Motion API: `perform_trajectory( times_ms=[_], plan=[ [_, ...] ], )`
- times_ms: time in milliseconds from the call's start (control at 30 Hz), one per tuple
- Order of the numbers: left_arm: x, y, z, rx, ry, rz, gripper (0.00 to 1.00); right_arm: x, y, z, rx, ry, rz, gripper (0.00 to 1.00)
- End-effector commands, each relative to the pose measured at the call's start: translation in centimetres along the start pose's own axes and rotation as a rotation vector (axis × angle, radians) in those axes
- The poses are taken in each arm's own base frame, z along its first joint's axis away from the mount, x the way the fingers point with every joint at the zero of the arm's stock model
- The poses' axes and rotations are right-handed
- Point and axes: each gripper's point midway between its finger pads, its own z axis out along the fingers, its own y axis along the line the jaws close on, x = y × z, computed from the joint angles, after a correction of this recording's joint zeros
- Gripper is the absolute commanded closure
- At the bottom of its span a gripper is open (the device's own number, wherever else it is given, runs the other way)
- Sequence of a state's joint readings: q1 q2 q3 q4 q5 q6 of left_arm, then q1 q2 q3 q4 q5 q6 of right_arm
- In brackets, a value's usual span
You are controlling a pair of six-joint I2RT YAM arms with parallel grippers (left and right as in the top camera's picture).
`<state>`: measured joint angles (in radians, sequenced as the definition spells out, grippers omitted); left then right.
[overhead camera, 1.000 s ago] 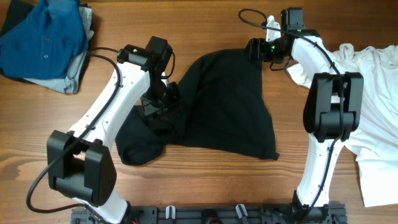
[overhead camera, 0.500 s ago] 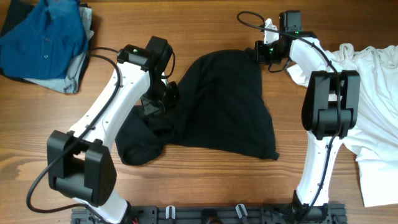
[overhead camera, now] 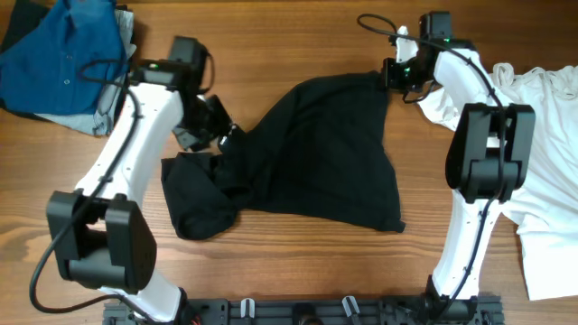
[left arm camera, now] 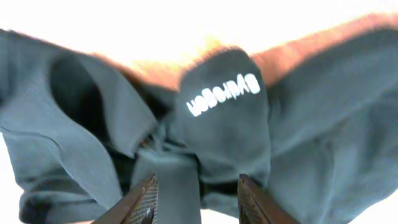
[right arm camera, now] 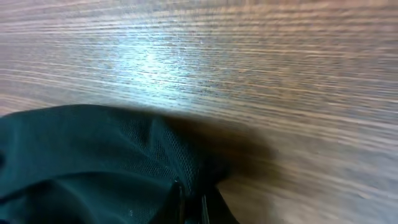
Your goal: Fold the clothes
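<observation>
Fabric gathers at the tips of the right tool only. We see the black T-shirt [overhead camera: 316,153] lying loosely rumpled on the wooden table [overhead camera: 298,280], between the two arms. The right gripper [overhead camera: 390,76] has its jaws closed tight on one corner of the shirt. In its wrist view the thin dark edge runs straight into the closed tips, with bare wood ahead of them and to one side. From that pinch the shirt stretches away toward the other arm. The left gripper [overhead camera: 219,133] sits at the opposite edge of the shirt, which lies below its open tips. In its wrist view the fingers [left arm camera: 144,198] stand partway apart with a fold of dark cloth below them. White lettering [left arm camera: 222,94] shows on a hump of fabric just ahead. The fingers do not pinch that fold. A white T-shirt [overhead camera: 551,162] lies on the outer side of the right arm. A blue buttoned shirt [overhead camera: 68,54] lies out beyond the left gripper, well apart from it.
</observation>
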<state>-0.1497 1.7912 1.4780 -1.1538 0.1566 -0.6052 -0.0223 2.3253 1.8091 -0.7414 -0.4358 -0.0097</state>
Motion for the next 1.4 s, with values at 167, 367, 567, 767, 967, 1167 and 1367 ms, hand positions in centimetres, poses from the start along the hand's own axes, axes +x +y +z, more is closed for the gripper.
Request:
perform_trajectory(
  times_ms=[167,367,567,767,967,1167,1367],
  plan=[
    [0.0,0.4,6.8,0.005,0.191,0.011,0.55,-2.4,2.4,-5.4,0.015,-0.083,-0.09,0.96],
    [-0.1,-1.0,11.0,0.076,0.268,-0.004,0.51,-1.5,2.4,-5.3,0.015,-0.048,-0.107,0.96],
    [-1.2,-1.8,11.4,0.11,0.227,-0.002,0.96,-1.2,2.4,-5.5,0.015,-0.039,-0.113,0.96],
    [-2.3,-2.7,11.0,0.139,0.191,-0.001,0.96,-1.6,2.8,-6.2,0.016,-0.056,-0.123,0.96],
    [-6.7,-3.8,8.6,0.109,0.014,0.03,0.96,-1.8,3.1,-7.0,0.017,-0.07,-0.134,0.96],
    [-9.8,-3.7,6.7,0.067,-0.107,0.034,0.96,-1.8,3.1,-7.0,0.022,-0.069,-0.133,0.96],
    [-12.5,-1.9,5.8,0.035,-0.188,-0.007,0.96,-1.8,3.1,-7.3,0.029,-0.07,-0.149,0.96]
  ],
)
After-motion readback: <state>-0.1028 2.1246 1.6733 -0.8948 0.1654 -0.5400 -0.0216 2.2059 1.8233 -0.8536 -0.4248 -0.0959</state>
